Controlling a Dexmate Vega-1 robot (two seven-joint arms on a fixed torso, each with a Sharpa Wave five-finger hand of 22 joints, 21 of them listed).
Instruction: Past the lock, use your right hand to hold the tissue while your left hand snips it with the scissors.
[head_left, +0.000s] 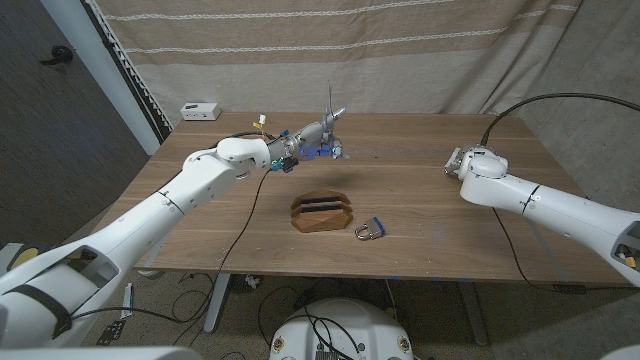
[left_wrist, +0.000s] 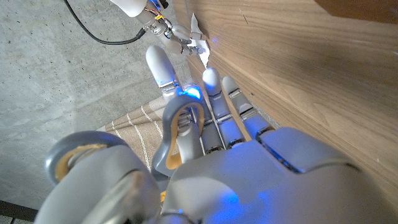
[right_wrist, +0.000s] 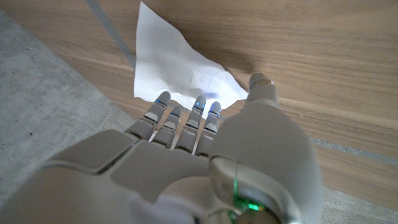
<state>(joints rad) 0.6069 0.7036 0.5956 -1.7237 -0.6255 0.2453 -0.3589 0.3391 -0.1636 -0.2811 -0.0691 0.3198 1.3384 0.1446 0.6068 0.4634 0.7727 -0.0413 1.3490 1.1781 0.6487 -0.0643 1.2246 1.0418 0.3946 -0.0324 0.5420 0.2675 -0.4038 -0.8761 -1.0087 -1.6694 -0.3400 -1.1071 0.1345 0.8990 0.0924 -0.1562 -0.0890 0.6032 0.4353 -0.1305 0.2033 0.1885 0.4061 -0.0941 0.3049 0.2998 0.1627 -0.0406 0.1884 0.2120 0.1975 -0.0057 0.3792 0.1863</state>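
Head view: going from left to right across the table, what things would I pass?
Small white box → wooden slotted block → padlock → right hand. The left hand with the scissors overlaps the block's span, so it is left out.

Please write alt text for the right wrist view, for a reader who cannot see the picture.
The right hand, seen from behind, reaches the edge of a white tissue with its fingertips and thumb apart. The creased tissue spreads out beyond the fingers, with the wooden table behind it.
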